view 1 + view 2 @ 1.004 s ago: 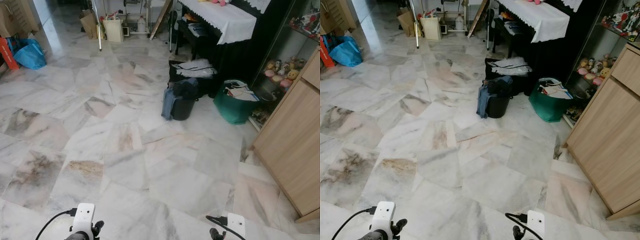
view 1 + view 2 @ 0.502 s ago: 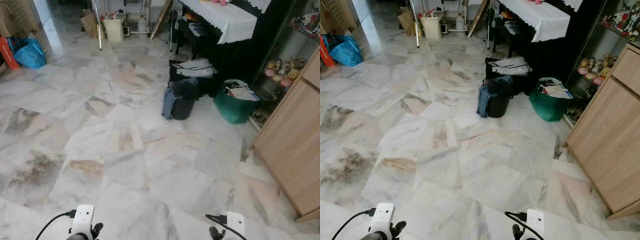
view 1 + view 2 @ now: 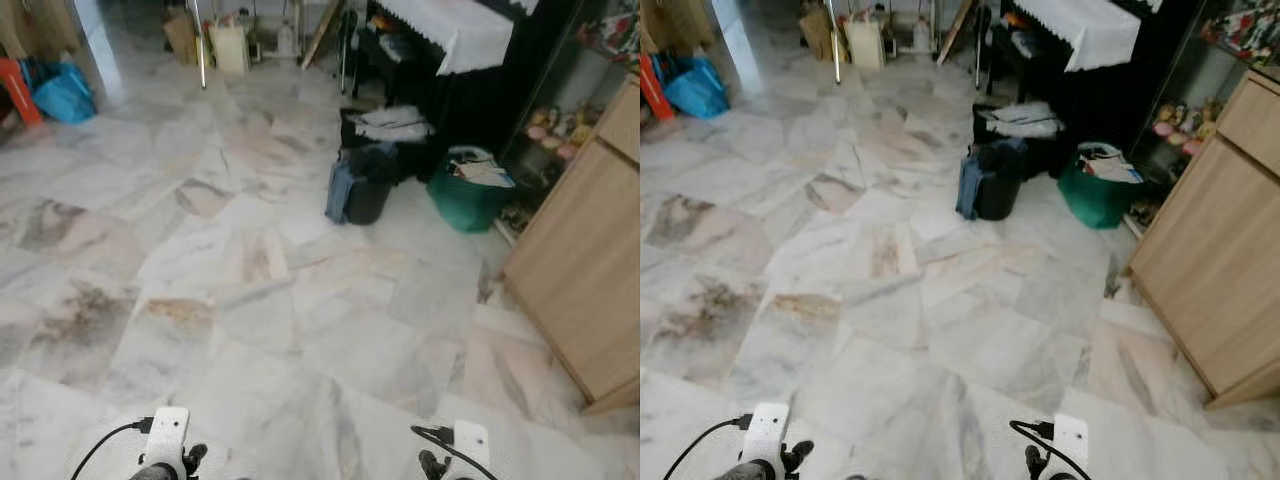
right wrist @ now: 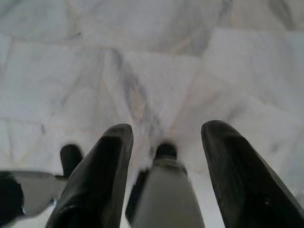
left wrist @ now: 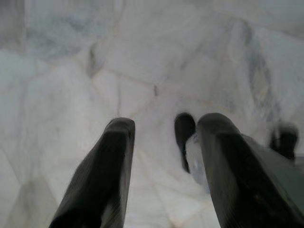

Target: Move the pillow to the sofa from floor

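marble floor (image 3: 250, 330) (black bin (image 3: 366, 198), green bag (image 3: 465, 200))

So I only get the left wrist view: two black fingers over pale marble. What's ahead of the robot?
Observer: A black round bin draped with blue cloth stands on the marble floor, near a green fabric bag stuffed with papers.
Operator: And to the right?
Observer: A light wooden cabinet lines that side.
Operator: The other arm?
Observer: The right arm's fingers hang apart over the marble, holding nothing.
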Controlling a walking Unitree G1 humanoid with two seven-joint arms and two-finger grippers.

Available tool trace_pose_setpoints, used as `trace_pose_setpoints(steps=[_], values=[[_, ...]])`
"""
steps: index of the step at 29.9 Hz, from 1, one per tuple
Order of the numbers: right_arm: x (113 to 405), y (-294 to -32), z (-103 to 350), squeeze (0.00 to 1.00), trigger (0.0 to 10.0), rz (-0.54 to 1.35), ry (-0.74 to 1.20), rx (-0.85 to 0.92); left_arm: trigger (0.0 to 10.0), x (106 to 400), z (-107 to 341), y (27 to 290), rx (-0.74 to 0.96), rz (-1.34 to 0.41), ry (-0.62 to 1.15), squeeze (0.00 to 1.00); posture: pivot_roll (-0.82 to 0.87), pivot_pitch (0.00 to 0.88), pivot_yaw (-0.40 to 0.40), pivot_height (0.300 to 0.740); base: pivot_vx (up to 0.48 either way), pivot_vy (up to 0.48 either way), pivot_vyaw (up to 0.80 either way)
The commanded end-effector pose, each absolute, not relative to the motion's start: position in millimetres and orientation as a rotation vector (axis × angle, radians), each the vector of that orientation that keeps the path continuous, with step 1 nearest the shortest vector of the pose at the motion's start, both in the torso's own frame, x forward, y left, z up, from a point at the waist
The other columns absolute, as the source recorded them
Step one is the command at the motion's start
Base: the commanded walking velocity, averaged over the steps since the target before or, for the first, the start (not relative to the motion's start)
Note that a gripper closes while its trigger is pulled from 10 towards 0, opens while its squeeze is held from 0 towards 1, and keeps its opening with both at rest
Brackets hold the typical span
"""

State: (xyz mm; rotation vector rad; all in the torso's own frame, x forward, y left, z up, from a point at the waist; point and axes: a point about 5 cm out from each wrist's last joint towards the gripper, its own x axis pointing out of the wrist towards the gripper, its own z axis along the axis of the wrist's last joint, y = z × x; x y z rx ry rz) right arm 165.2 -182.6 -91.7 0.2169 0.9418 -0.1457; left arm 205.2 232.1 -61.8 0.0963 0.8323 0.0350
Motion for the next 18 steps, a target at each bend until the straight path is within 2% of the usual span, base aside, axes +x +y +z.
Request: trace_pose_setpoints(steps=[1,12,18], values=[[168.6,-186.5,-90.1,0.00,10.0,-0.153,0.940,0.210,10.0,196.2,-67.9,229.4,0.077,0.038,0.868,0.00,0.09,0.000,-0.045,0.740,-0.371,0.000,0.00],[169.8,-185.6,-89.6,0.00,10.0,-0.129,0.938,0.177,10.0,195.0,-68.3,230.8,0.083,0.041,0.875,0.00,0.09,0.000,-0.043,0.740,-0.371,0.000,0.00],[168.4,-184.4,-90.4,0.00,10.0,-0.124,0.946,0.181,10.0,195.0,-68.2,231.6,0.083,0.044,0.878,0.00,0.09,0.000,-0.040,0.740,-0.371,0.000,0.80]])
